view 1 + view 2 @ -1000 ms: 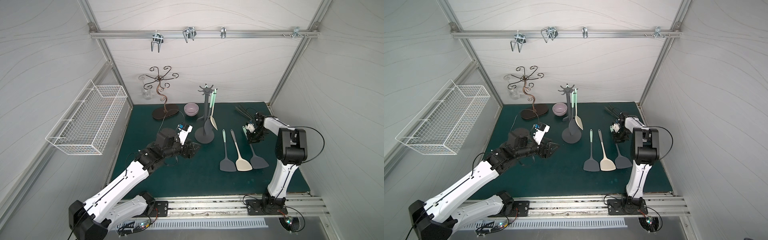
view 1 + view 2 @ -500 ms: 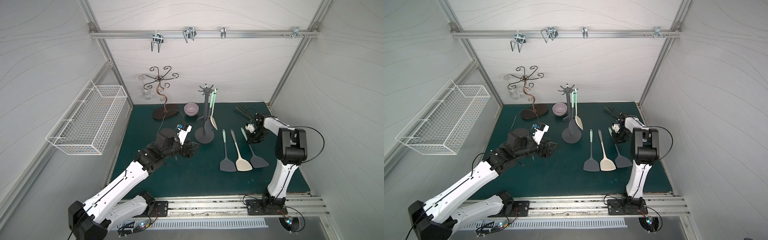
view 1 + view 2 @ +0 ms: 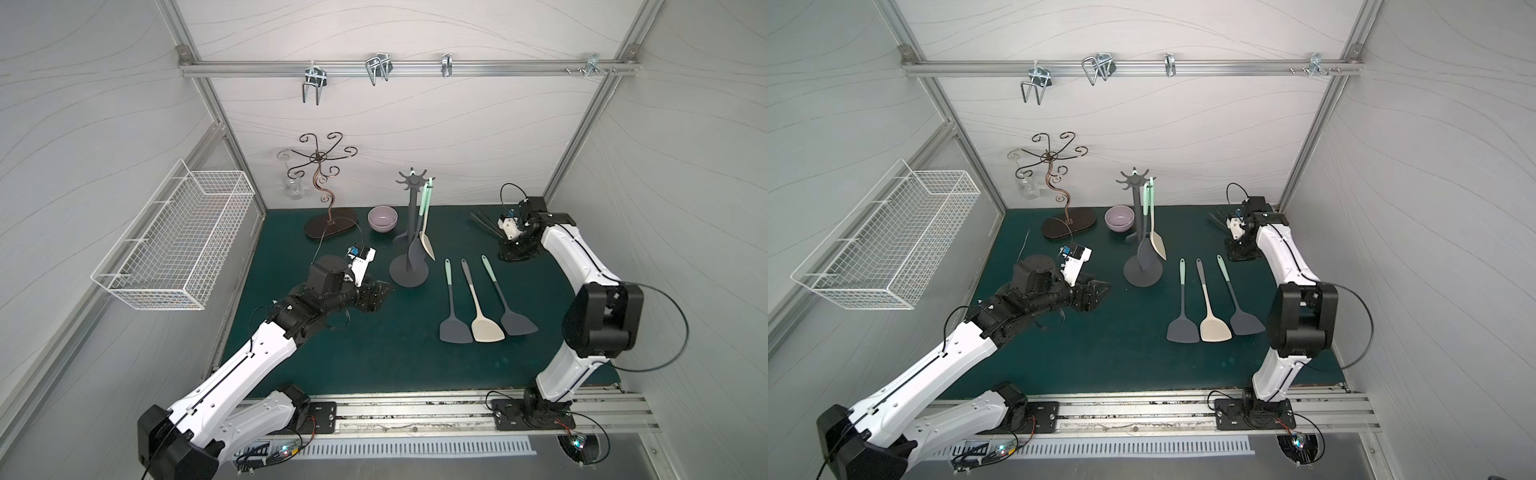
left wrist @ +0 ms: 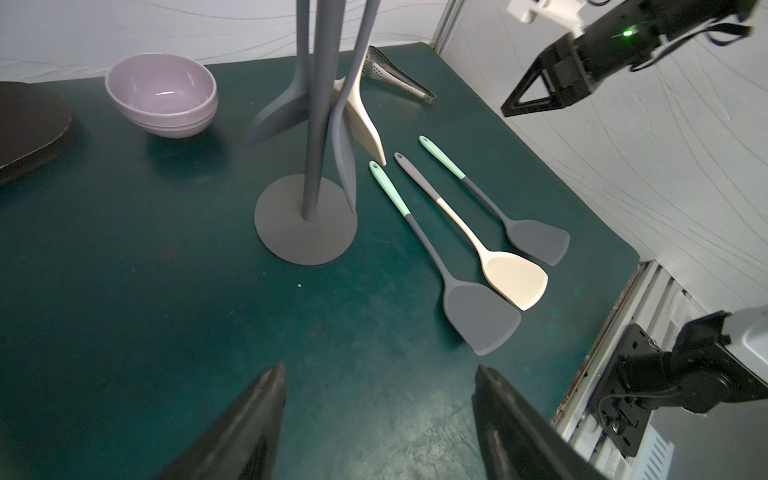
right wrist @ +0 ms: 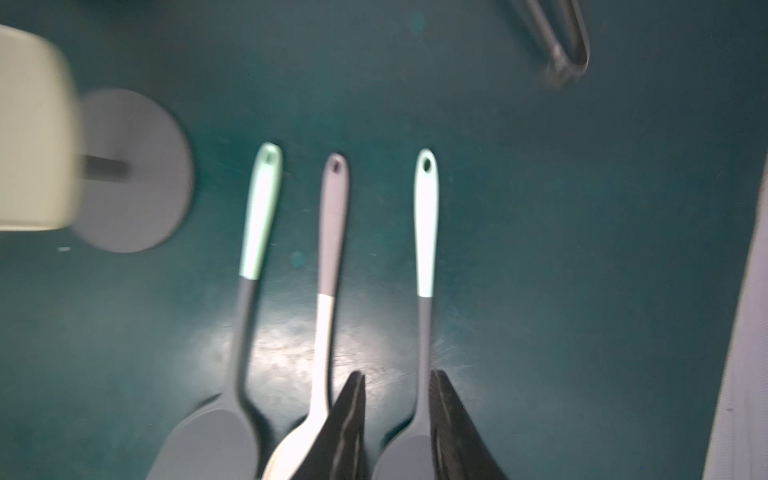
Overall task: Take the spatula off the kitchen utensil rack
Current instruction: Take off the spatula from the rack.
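Observation:
The dark grey kitchen utensil rack [image 3: 410, 216] stands mid-mat in both top views, its round base [image 4: 305, 232] large in the left wrist view. A cream spatula [image 3: 427, 246] with a mint handle and a grey spatula [image 3: 414, 254] hang from its crown. Three more spatulas lie side by side on the mat: grey [image 3: 452, 303], cream [image 3: 480, 309] and grey [image 3: 506, 301]. My left gripper [image 3: 380, 293] hovers open and empty left of the base [image 4: 380, 368]. My right gripper [image 3: 516, 251] hangs at the back right of the mat, jaws slightly apart [image 5: 397, 374], holding nothing.
A bronze scrolled stand [image 3: 330, 226] and a lilac bowl [image 3: 382, 219] sit at the back left. Metal tongs [image 3: 484, 220] lie behind the right gripper. A white wire basket [image 3: 178, 249] hangs on the left wall. An overhead rail [image 3: 395, 68] carries hooks.
My right gripper's jaws have parted from shut, and the rightmost spatula's handle now lies free on the mat. The left arm has barely moved.

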